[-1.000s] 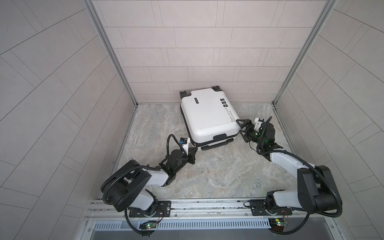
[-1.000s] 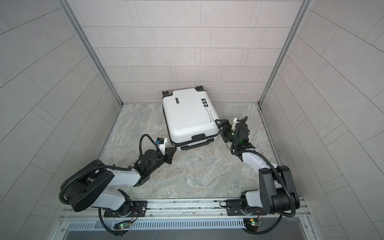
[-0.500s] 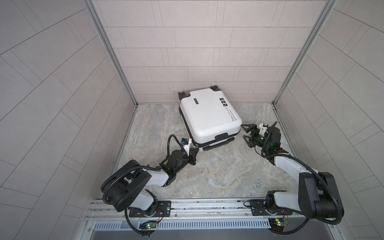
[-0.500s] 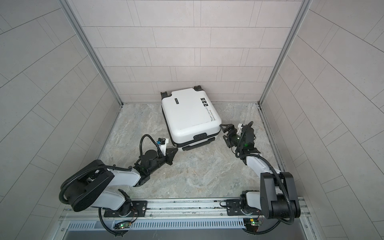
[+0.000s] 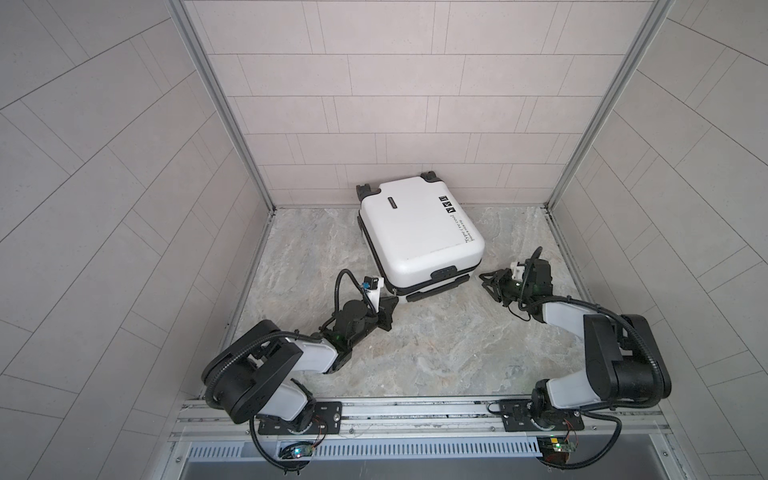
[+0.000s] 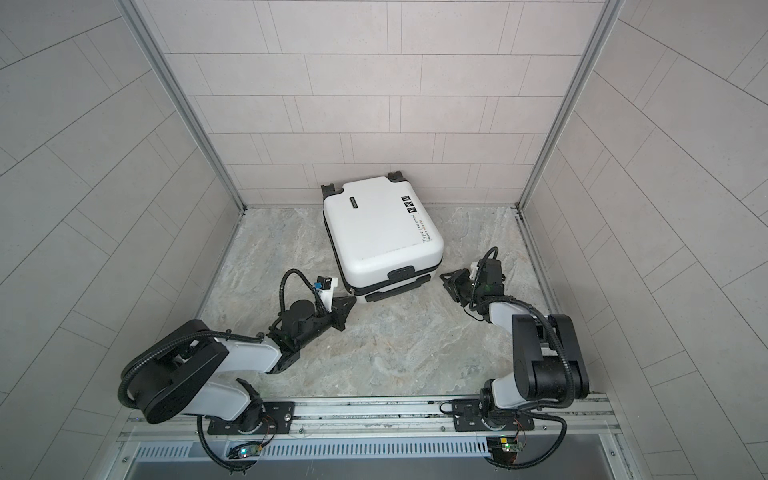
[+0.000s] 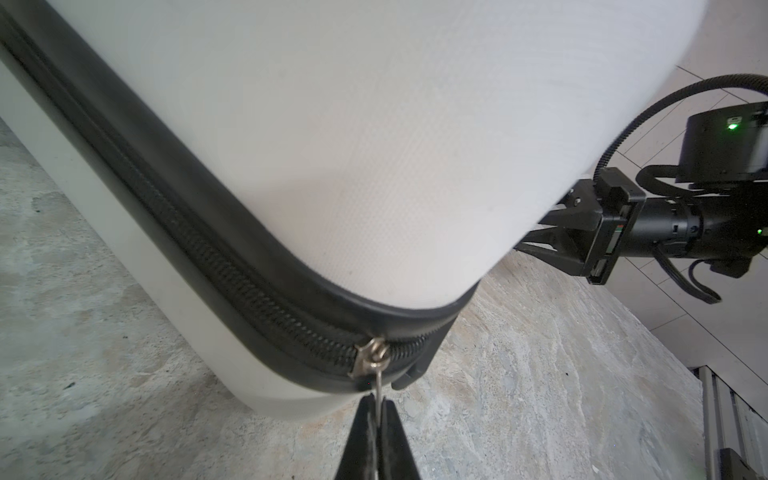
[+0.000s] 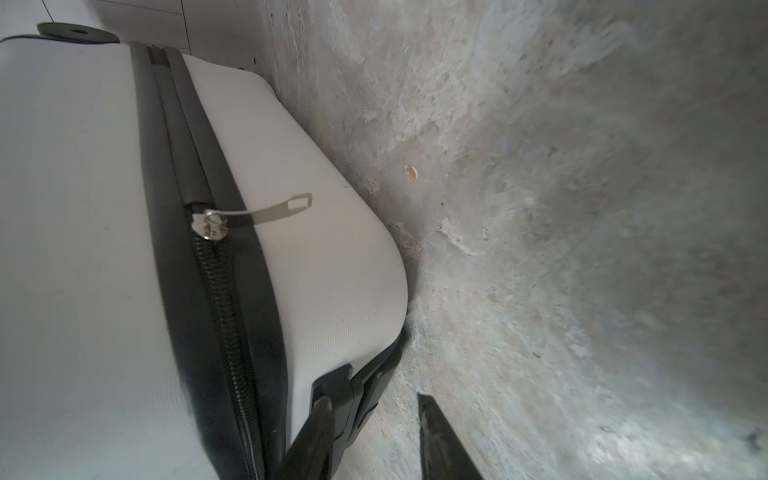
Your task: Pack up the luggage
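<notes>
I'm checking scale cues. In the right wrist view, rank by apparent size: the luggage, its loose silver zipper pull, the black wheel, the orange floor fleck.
1. luggage, by far the largest.
2-3. zipper pull and black wheel look alike; the wheel is farther and partly hidden, so unranked.
4. orange fleck.

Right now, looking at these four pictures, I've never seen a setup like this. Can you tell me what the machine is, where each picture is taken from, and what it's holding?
It is a robot with two arms fixed to a rail at the near edge of a tiled booth. Two pictures look down from above on the whole scene. The other two come from a small camera on each arm's wrist. On the marbled floor a white suitcase lies flat, front up. The left gripper is shut on a metal zipper pull at one near corner. The right gripper sits beside the other near corner, jaws apart, holding nothing. Its camera shows a second zipper pull lying loose on the shell.
</notes>
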